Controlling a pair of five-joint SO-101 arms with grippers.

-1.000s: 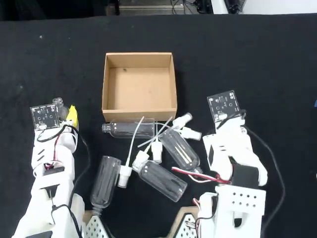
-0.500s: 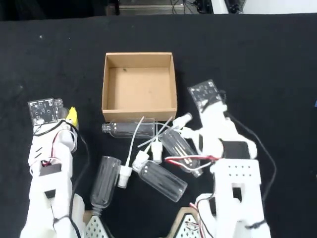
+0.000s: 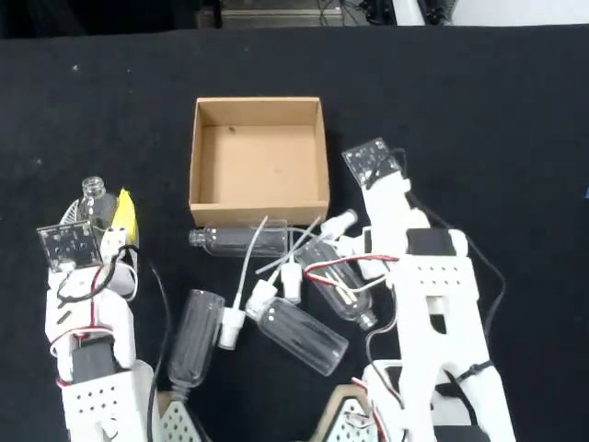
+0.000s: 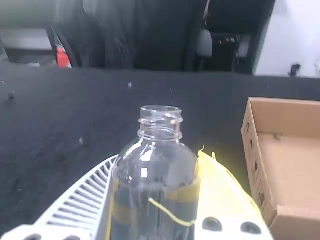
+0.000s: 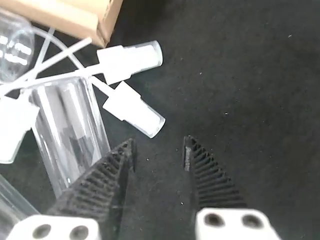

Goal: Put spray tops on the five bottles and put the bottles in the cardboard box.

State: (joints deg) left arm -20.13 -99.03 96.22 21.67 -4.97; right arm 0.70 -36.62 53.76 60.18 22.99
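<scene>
Well to the left of the open brown cardboard box (image 3: 259, 214), the left claw (image 4: 155, 192) is gripping an uncapped clear plastic bottle (image 4: 152, 170). It is closing around the bottle's body, with a white ribbed finger on one side and a yellow-taped finger (image 4: 222, 187) on the other. The bottle is standing upright, its open threaded neck rising above the fingertips.

Four more clear plastic bottles are lying on their sides on the black tabletop (image 3: 497, 110) in front of the box. One bottle (image 3: 195, 336) is lying off the front left corner, and a second bottle (image 3: 241, 241) is lying along the front wall, just beside it. A third bottle (image 3: 299, 333) is lying farther out in front, and a fourth bottle (image 3: 336, 276) is lying off the front right corner. White spray tops with thin dip tubes are lying scattered among them.

Off the box's front right corner, the right claw (image 5: 159, 147) is hanging open and holding nothing, its black ribbed fingers moderately apart. The nearest white spray top (image 5: 134, 110) is lying just beyond the fingertips, not touching them. Another spray top (image 5: 130, 57) is lying between it and the box corner.
</scene>
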